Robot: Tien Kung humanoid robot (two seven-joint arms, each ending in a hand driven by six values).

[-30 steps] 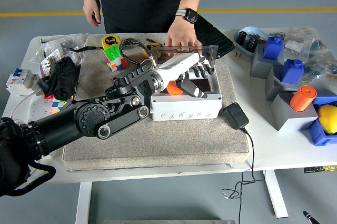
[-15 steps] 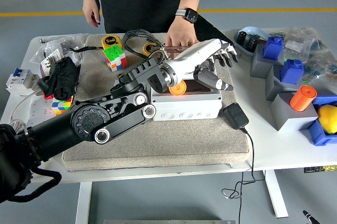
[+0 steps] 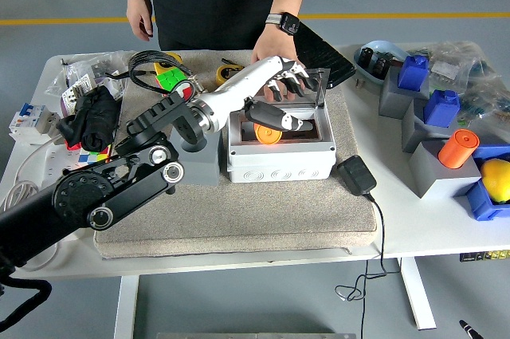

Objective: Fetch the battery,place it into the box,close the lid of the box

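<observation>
Battery [image 3: 268,133]: orange, round-ended, lying inside the open box [image 3: 280,150], directly beneath the left hand's thumb and just short of its palm. Box: light grey, rectangular, on a beige mat [image 3: 263,215] below and in front of the hand. Lid [image 3: 299,84]: clear, raised at the box's far edge, at the fingertips; whether they actually touch it cannot be told from this view. Left hand [image 3: 275,93]: white with dark fingers [image 3: 296,84], reaching in from the left over the box, fingers spread and only loosely bent, thumb pointing right, roughly level, over the box interior, holding nothing. Left arm [image 3: 127,175]: black, jointed, running back from the hand towards the lower left corner. Person's hand [image 3: 275,48]: wearing a wristwatch, resting on the table just beyond the robot's fingers, at the lid's far side. Black power adapter [image 3: 356,175]: right of the hand and nearer the table's front, beside the box's right corner, cable trailing off the edge. Rubik's cube [image 3: 169,78]: left of the hand, behind the forearm, partly covered by a black cable loop [image 3: 155,68]. Orange cylinder [image 3: 458,147]: well apart to the hand's right, on a grey block.
</observation>
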